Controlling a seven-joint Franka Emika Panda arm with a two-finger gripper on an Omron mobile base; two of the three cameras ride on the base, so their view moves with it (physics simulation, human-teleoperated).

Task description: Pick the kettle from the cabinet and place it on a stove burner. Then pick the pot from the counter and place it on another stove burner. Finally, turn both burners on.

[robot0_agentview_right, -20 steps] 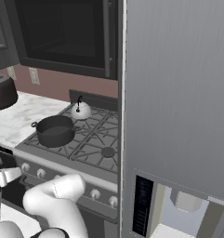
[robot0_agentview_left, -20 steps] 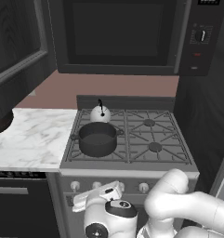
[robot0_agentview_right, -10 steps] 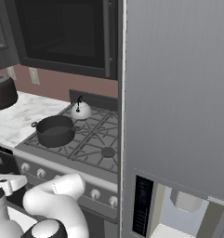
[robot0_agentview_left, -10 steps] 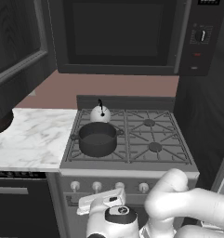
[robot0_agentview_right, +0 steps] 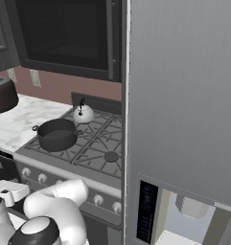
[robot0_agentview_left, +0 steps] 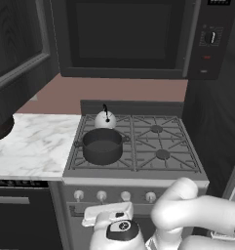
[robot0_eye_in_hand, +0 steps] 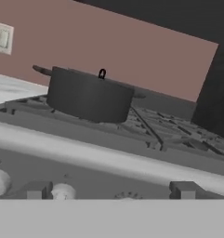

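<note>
Gripper [robot0_eye_in_hand: 111,188] fingers spread wide, nothing between them; fingertips [robot0_eye_in_hand: 36,189] sit low in the hand view, level w/ the stove's front panel, just in front of the silver knobs [robot0_agentview_left: 101,196]. In the left base view the hand is low, below the knob row.

Pot [robot0_agentview_left: 102,145] on front-left burner of the cooktop [robot0_agentview_left: 158,146], kettle [robot0_agentview_left: 105,119] right behind it on rear-left burner, close, maybe touching. Both placed, so knob step is what's left, I'd say.

Risks:
- Wrong knob: several look alike in a row; which ones drive the left burners isn't readable here. Grabbing by position alone could light an empty right burner.
- Fingers this wide may straddle a knob off-centre & slip when turning.
- Coming in too high → knuckles clip the stove edge or nudge pot's loop handle [robot0_eye_in_hand: 41,70].
</note>
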